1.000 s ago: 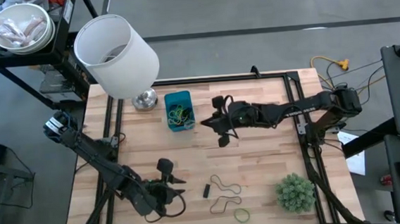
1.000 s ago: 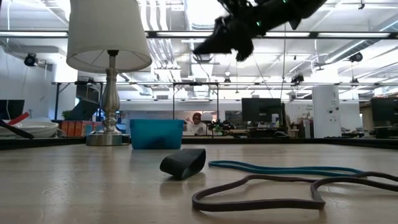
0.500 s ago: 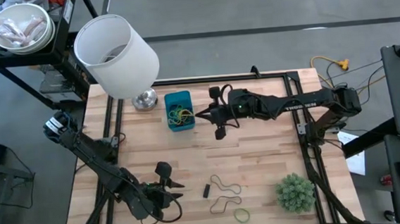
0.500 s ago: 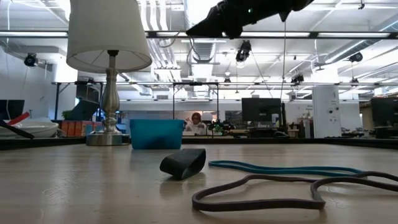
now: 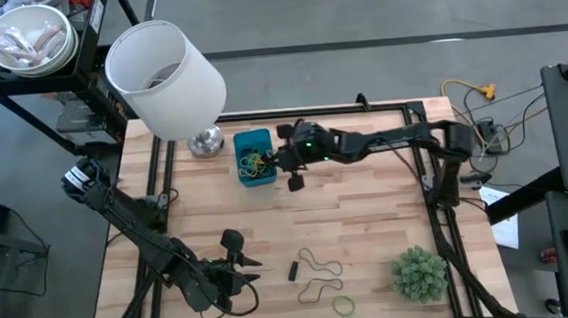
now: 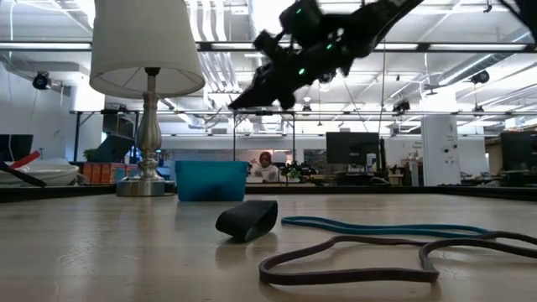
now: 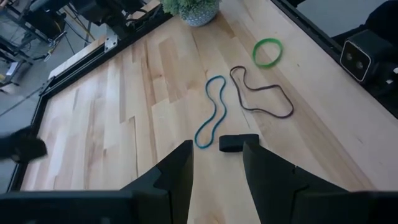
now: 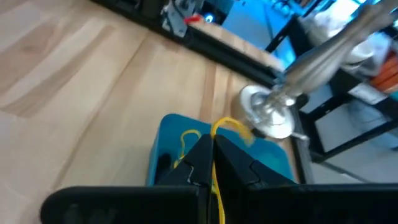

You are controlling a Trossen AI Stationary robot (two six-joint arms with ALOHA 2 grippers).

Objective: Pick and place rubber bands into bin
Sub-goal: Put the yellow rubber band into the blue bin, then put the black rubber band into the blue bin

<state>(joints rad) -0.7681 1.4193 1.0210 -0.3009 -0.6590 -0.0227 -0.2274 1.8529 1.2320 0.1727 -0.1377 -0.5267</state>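
The blue bin (image 5: 254, 156) stands at the table's far side beside the lamp base, with yellow and green rubber bands inside. My right gripper (image 5: 278, 160) hangs at the bin's right rim, above it (image 6: 239, 102), shut on a yellow rubber band (image 8: 227, 127). More rubber bands lie flat near the front edge: a wide black one (image 7: 239, 142), a teal one (image 7: 211, 112), a brown one (image 7: 261, 99) and a green ring (image 7: 268, 52). My left gripper (image 7: 217, 165) waits open above the table, just left of them (image 5: 250, 270). My right gripper pinches the yellow rubber band between its two fingers. One strand (image 8: 219, 186) runs back along the slit between them. A short loop (image 8: 231, 126) sticks out past the fingertips over the bin. The fingers slant down from the table's right, and the band is clear of the table.
A lamp with a big white shade (image 5: 165, 77) stands on its metal base (image 5: 206, 141) left of the bin. A bushy green plant (image 5: 417, 273) sits at the front right. Black frame rails (image 5: 437, 218) edge the table. Bare wood lies mid-table.
My right gripper has swung toward the table's left and far edge, up to the bin's right rim, and has come down somewhat, staying shut on the yellow band. The bands on the table have stayed put.
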